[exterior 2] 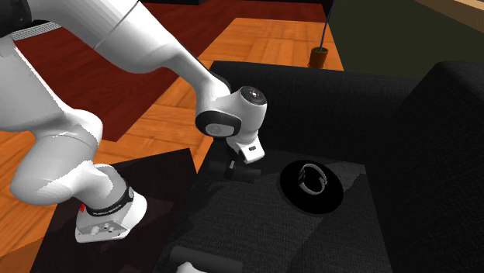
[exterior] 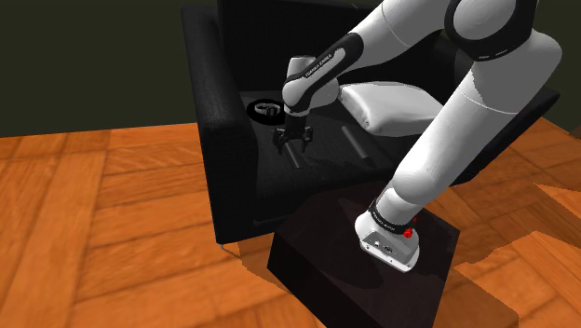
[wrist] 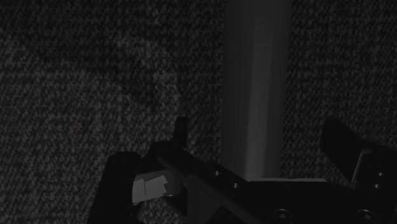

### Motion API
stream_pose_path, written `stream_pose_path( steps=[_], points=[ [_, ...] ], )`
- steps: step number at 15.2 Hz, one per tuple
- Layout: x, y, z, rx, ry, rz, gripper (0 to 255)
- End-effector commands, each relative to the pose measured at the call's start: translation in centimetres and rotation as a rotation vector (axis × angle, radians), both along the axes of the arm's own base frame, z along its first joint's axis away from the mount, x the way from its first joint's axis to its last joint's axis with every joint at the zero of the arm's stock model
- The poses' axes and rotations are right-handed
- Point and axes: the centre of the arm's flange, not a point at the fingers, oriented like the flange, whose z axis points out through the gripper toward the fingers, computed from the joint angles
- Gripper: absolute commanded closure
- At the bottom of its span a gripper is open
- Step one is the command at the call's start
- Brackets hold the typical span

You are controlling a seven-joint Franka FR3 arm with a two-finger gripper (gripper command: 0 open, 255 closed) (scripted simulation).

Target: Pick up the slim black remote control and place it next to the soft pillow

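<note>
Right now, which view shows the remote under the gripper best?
Wrist view. The dark grey remote runs lengthwise between the open fingers, unobstructed against the black seat cushion. Shoulder view: a short sliver of it pokes out below the gripper. Second exterior view: it shows only partly, on the seat just below the white hand.
</note>
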Motion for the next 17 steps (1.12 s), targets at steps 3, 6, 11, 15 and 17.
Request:
stream_pose_path(
  steps=[3, 6, 11, 15, 17],
  points=[
    [0.0, 0.0, 0.0, 0.0, 0.0, 0.0, 255],
    [0.0, 0.0, 0.0, 0.0, 0.0, 0.0, 255],
    [0.0, 0.0, 0.0, 0.0, 0.0, 0.0, 255],
    [0.0, 0.0, 2.1, 0.0, 0.0, 0.0, 255],
    [0.0, 0.0, 3.2, 0.0, 0.0, 0.0, 255]
  ],
)
